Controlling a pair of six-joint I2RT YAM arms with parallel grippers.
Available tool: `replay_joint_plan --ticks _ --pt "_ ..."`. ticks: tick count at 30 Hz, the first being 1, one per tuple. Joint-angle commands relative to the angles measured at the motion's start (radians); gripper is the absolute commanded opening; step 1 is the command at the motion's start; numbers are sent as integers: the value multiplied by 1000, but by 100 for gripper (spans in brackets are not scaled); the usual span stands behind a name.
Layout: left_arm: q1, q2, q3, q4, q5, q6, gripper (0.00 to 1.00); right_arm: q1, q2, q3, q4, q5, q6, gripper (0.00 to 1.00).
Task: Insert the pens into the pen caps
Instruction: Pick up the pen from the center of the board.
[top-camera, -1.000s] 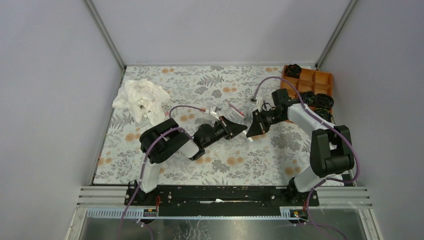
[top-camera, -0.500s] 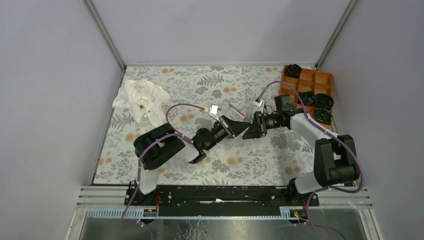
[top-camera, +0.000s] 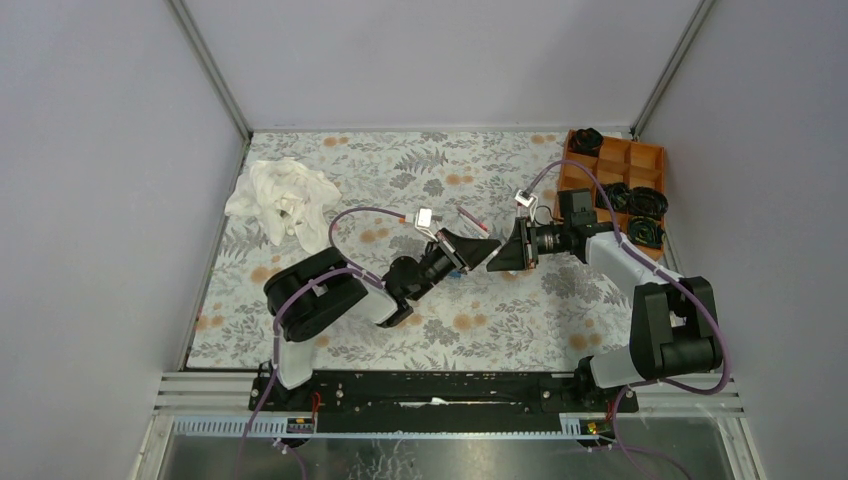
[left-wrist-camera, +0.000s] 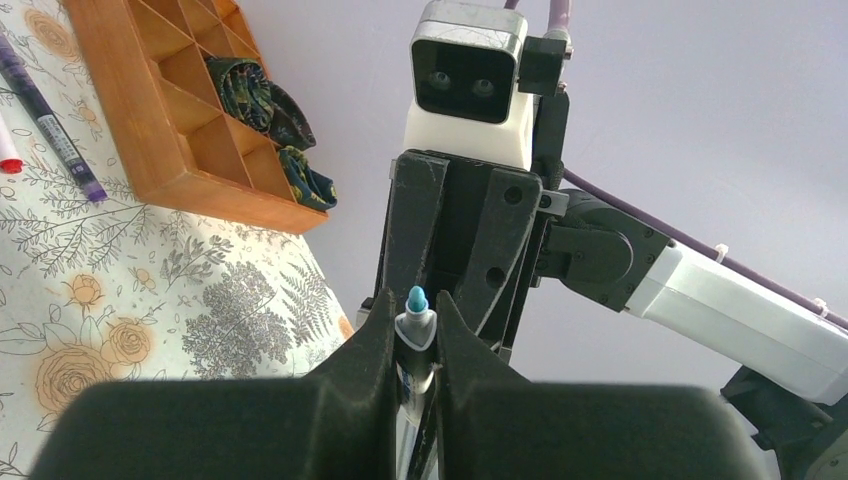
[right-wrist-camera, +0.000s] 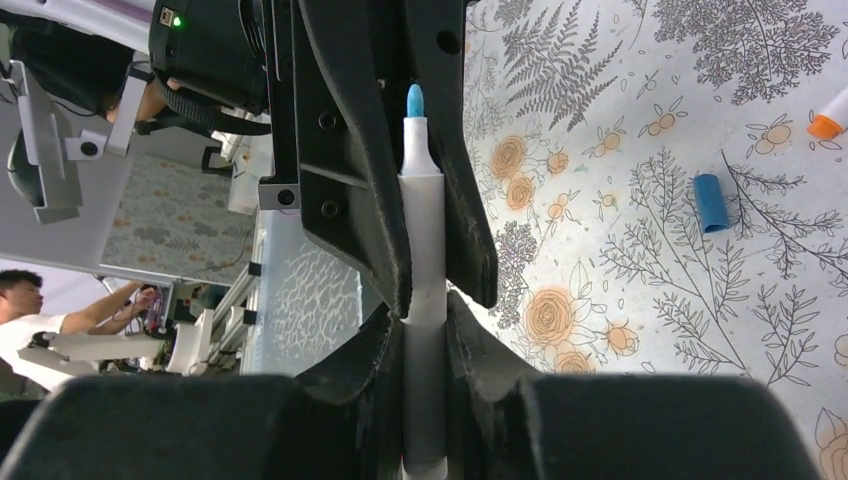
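Note:
My left gripper (top-camera: 486, 249) and right gripper (top-camera: 497, 262) meet tip to tip above the middle of the floral cloth. In the left wrist view my left gripper (left-wrist-camera: 415, 312) is shut on a white pen (left-wrist-camera: 415, 330) whose blue tip shows at the fingertips. In the right wrist view my right gripper (right-wrist-camera: 427, 308) is shut on the white barrel of that pen (right-wrist-camera: 424, 240), and the blue tip runs up between the left fingers (right-wrist-camera: 350, 180). A blue pen cap (right-wrist-camera: 711, 203) lies loose on the cloth. A pinkish pen (top-camera: 468, 218) lies behind the grippers.
A wooden divider tray (top-camera: 640, 158) with dark coiled items stands at the back right. A crumpled white cloth (top-camera: 285, 195) lies at the back left. A purple pen (left-wrist-camera: 52, 118) lies beside the tray (left-wrist-camera: 150, 150). An orange-ended pen (right-wrist-camera: 828, 122) lies near the blue cap.
The right gripper has risen at the left gripper's tips and closed on the pen's barrel. The left gripper has kept its hold and risen.

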Motion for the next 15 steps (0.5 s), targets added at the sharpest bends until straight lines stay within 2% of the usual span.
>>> replay_joint_plan --ticks 1,2,3,7,10,12,13,15 --pt "-8 -7 -3 80 -10 39 0 -5 6 27 -32 -46 -17 0" --pt "-7 -5 -1 80 -6 38 0 -5 9 33 -48 -44 -34 0" --pt "-8 -7 -1 80 -3 39 6 -5 15 41 -71 -42 -55 0" --pt "-1 -62 -51 76 -18 62 48 -7 25 90 -240 5 -219 0" --pt "32 -182 -144 -4 2 123 65 -6 27 157 -442 102 -439 0" --pt "64 -307 -198 -167 25 171 68 -8 20 169 -470 159 -485 0" --pt "79 -384 -211 -307 28 205 69 -9 12 172 -466 185 -486 0" --pt "93 -535 -174 -728 1 272 75 -11 -9 170 -449 246 -475 0"
